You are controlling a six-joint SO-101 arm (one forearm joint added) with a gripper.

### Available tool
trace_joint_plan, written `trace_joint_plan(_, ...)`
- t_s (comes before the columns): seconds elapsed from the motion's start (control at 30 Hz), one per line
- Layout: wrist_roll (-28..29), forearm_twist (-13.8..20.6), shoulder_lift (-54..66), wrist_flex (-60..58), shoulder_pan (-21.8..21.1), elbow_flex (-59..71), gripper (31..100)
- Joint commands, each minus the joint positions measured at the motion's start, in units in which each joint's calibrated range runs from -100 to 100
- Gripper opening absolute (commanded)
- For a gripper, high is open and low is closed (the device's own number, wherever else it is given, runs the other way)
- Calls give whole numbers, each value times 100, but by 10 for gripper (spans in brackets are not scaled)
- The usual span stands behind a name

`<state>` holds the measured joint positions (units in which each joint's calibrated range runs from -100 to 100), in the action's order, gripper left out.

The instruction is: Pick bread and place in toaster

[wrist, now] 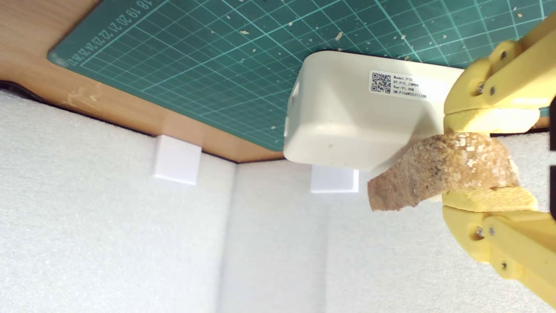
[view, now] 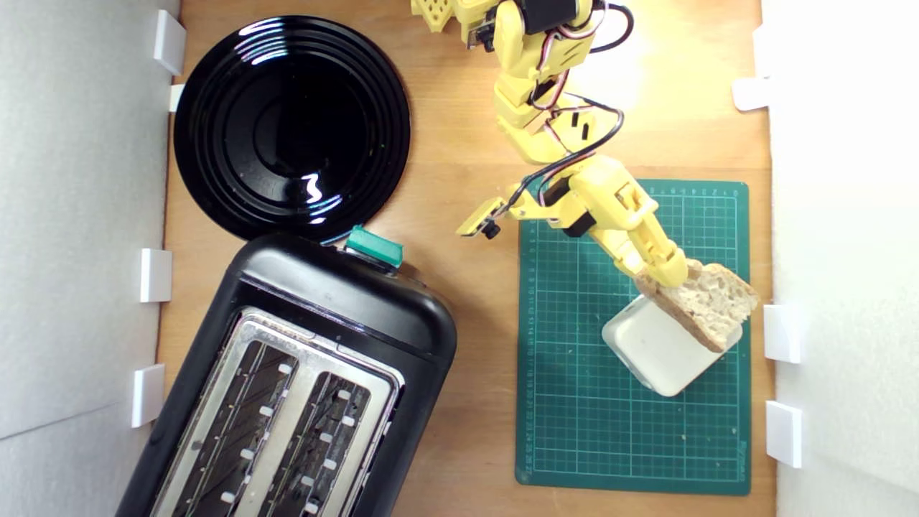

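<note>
A: We note the jaws (wrist: 486, 163) clamped on the bread slice (view: 707, 301), held on edge over the cream block (view: 664, 352) on the cutting mat (view: 574, 402), near the worktop's edge on the exterior view's right.

B: We should lift clear, carry it to the toaster (view: 301, 388) at the opposite lower corner, and align the crust with a slot (view: 327, 445).

Bread (view: 707, 301): tan, airy crumb, brown crust, pinched between the yellow fingers (wrist: 491, 121), tilted. Toaster (view: 287, 388): black, silver top, two empty slots, teal lever knob; well apart from the fingers, toward exterior view's left.
</note>
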<state>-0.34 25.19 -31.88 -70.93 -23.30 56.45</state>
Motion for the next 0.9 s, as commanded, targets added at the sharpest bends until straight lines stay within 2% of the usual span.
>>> trace_joint_plan(0.0, 31, -62, 184, -185, -23, -157, 617)
trace_joint_plan(0.4, 31, -71, 1241, -142, 178, -121, 617)
trace_joint_plan(0.6, 31, -53, 2173, -117, 492, -112, 623)
trace_joint_plan(0.87, 26, -53, 3679, 1197, 895, -102, 624)
